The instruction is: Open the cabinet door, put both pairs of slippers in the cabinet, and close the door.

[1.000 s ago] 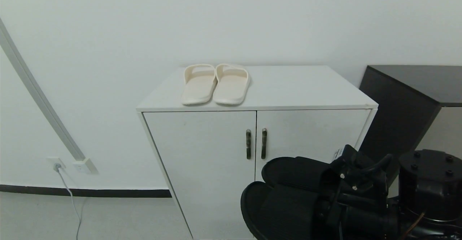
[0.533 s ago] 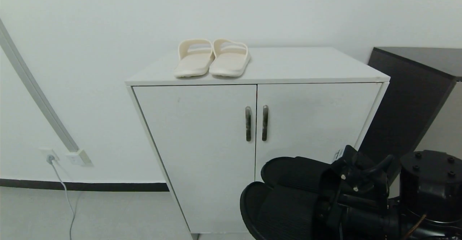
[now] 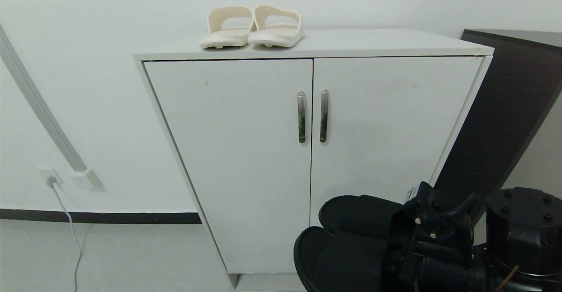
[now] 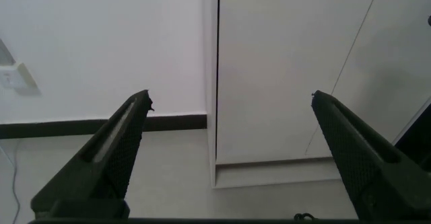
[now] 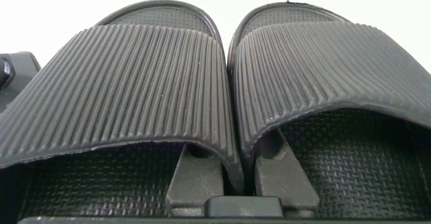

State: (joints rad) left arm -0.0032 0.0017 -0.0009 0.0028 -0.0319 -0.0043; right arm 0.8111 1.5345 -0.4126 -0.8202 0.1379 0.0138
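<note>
Black slippers (image 3: 351,239) pinched side by side in the right gripper (image 3: 406,239), low in front of the cabinet's (image 3: 246,160) right door (image 3: 386,120). Up close from the right wrist: broad ribbed rubber straps, footbeds stippled in a fine diamond grid, two flat grey fingers (image 5: 195,180) closed on the pair's adjoining inner walls. From the head: boxy cabinet in smooth matte white, both doors shut, two slim upright metal handles (image 3: 301,116) flanking the centre seam. Cream slippers (image 3: 252,28), smooth and moulded with arched straps, resting together on the left half of the cabinet top. From the left wrist: left gripper (image 4: 230,96) spread wide, nothing between its dark textured prongs, facing a lower corner of the cabinet above the grey floor (image 4: 168,177)
</note>
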